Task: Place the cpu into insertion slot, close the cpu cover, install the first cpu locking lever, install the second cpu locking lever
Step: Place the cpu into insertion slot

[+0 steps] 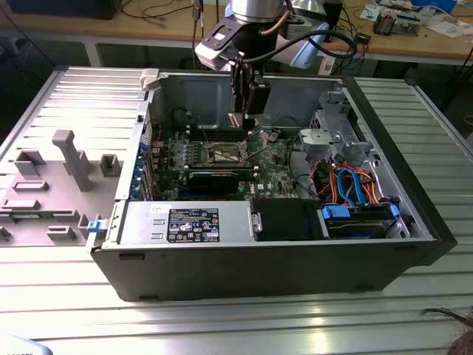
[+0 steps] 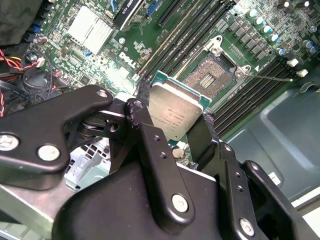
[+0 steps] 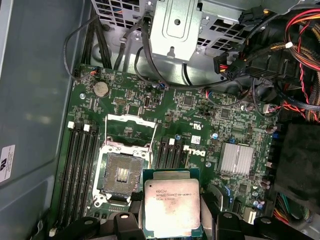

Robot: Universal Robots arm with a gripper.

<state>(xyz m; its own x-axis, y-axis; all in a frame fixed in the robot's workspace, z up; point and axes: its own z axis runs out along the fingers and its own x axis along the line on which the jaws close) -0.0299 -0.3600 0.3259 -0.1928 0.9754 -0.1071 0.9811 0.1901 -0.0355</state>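
The arm (image 1: pixel 257 9) ends in a silvery-grey round wrist segment, with thick black cables (image 1: pixel 336 38) looping off on the exterior view's right. The tool (image 2: pixel 172 117) is matte black, built of flat linkage bars with rounded ends joined by silvery round-headed screws (image 2: pixel 48 152). Its narrow fingers (image 2: pixel 150 145) are dotted with small holes.

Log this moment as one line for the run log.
tool: shut on cpu | cpu: held above board, not in insertion slot | insertion slot: empty | cpu cover: open
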